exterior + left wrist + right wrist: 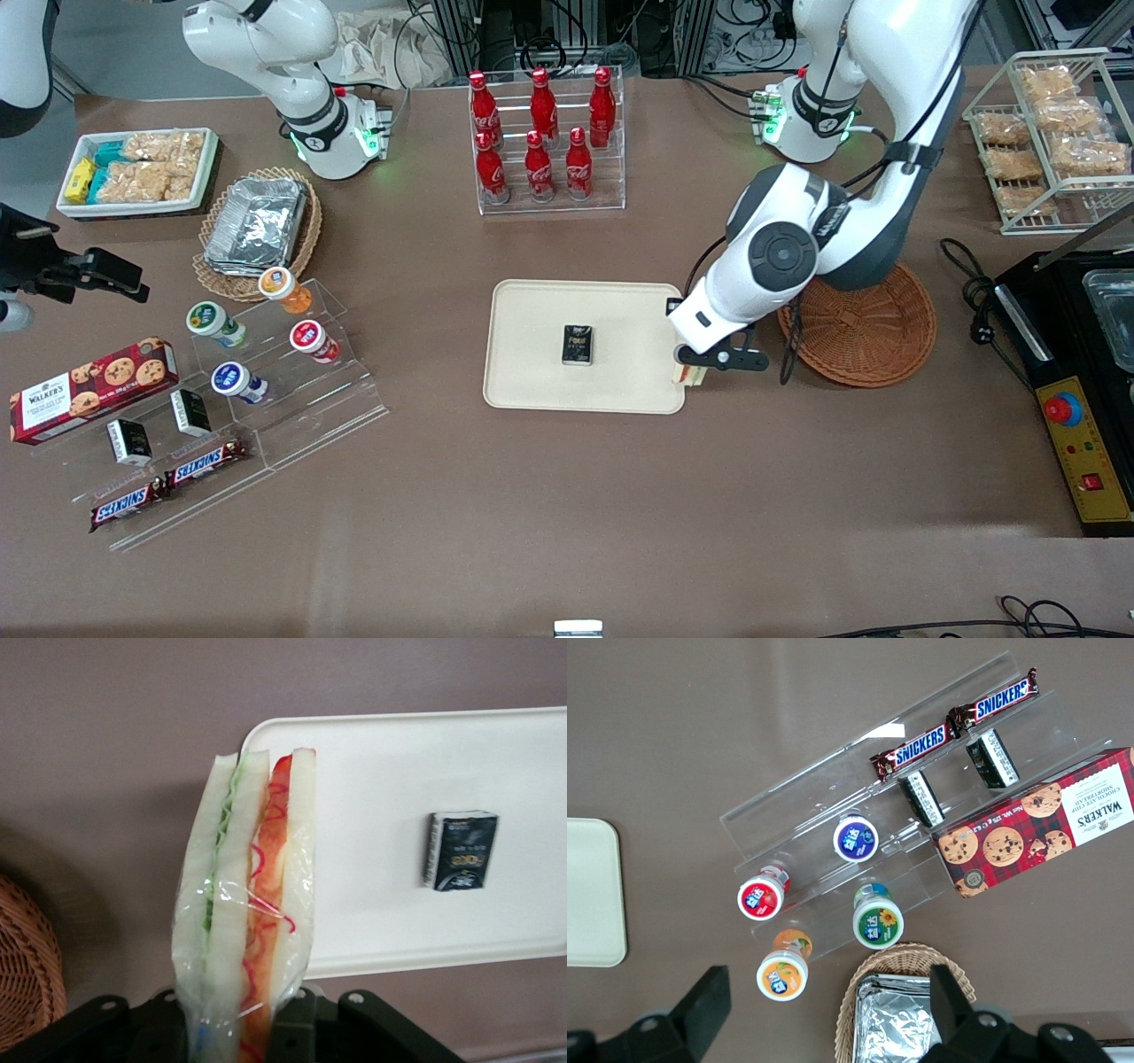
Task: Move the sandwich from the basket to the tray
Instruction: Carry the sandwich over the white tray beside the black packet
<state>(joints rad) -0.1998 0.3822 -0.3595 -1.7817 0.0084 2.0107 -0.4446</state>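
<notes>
My left gripper (692, 367) is shut on the sandwich (689, 375), a wrapped wedge of white bread with green and orange-red filling. It hangs over the tray (532, 372) at the rim corner closest to the basket (864, 332), between the two. In the wrist view the sandwich (248, 895) stands on edge out of the gripper (244, 1032), partly over the tray (390, 797) and partly over the brown table. The round reddish-brown basket (27, 966) holds nothing I can see. A small black packet (578, 345) lies in the middle of the tray.
A clear rack of red cola bottles (542, 133) stands farther from the front camera than the tray. Toward the parked arm's end are a foil-filled tan basket (257, 226), a white snack bin (137, 168) and an acrylic stand (266, 381). A wire snack rack (1054, 133) and a black control box (1076, 434) flank the basket.
</notes>
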